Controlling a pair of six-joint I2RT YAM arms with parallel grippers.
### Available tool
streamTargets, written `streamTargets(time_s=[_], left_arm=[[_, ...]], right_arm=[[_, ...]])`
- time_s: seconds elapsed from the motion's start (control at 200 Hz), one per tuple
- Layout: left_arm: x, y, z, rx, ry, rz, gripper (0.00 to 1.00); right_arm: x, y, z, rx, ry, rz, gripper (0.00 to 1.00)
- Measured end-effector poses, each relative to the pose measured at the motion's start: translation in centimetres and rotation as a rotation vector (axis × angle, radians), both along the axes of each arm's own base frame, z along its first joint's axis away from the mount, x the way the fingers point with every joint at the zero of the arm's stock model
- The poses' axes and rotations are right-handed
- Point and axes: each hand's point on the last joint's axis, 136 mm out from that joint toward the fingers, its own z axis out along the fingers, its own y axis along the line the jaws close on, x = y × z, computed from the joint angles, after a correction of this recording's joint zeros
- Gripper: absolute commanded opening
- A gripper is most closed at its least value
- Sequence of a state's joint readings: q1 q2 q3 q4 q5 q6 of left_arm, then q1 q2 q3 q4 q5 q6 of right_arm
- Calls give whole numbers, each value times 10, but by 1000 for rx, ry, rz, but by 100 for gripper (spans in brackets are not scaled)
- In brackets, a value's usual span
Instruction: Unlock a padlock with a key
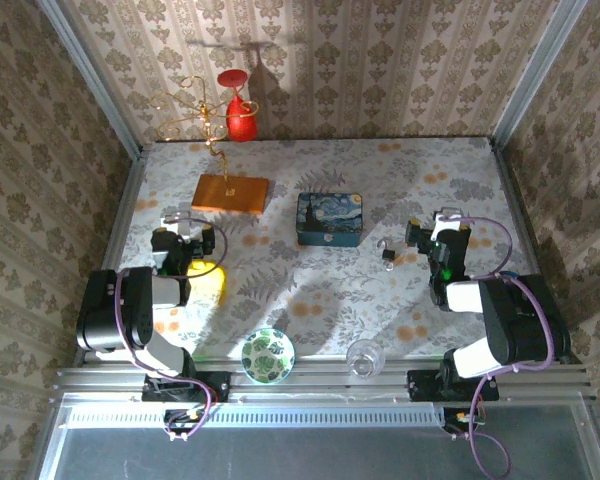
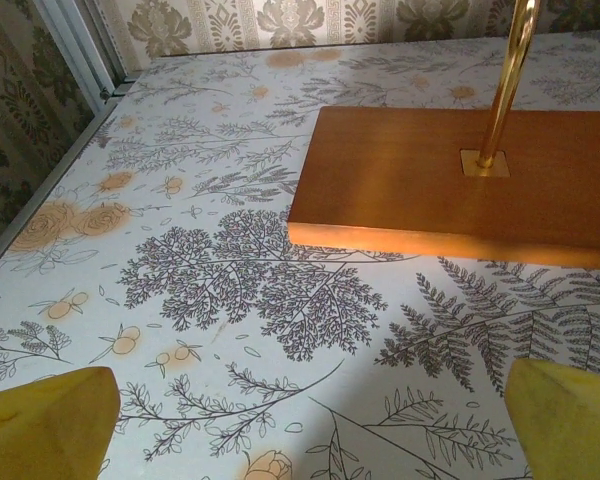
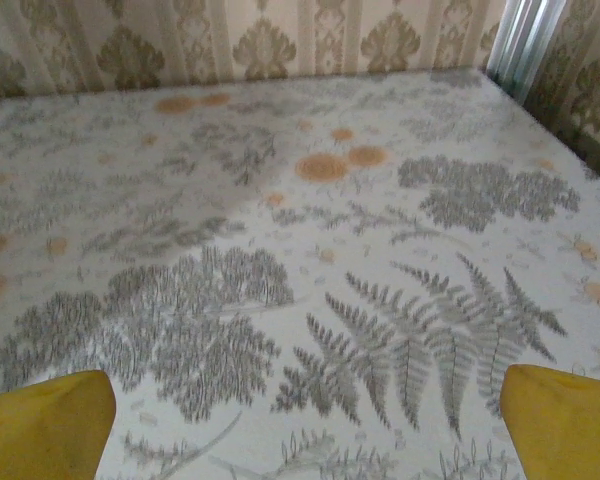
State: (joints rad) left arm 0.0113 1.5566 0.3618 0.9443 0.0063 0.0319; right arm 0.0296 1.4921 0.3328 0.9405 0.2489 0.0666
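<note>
Both jaws gape wide, holding nothing. The padlock (image 1: 388,252) lies well clear of every edge, bare surface (image 1: 330,300) on its near side.

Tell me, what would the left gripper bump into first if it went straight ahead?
Probably the wooden base of the brass stand. It lies just ahead of the left gripper, slightly to the right, so its near corner looks first in line. Depth is unclear; it might just miss.
</note>
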Motion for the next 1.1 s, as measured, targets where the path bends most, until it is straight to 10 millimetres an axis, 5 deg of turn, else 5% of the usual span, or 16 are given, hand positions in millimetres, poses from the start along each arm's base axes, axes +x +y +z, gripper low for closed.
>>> streamTargets(time_s=[0.145, 0.475, 1.1], left_arm=[[1, -4, -1, 10, 10, -20, 100], [0, -5, -3, 12, 17, -25, 100], [0, -7, -3, 15, 16, -35, 100]], right_arm=[[1, 2, -12, 17, 40, 20, 100], [15, 25, -6, 49, 46, 171, 100], [14, 31, -9, 65, 62, 218, 100]])
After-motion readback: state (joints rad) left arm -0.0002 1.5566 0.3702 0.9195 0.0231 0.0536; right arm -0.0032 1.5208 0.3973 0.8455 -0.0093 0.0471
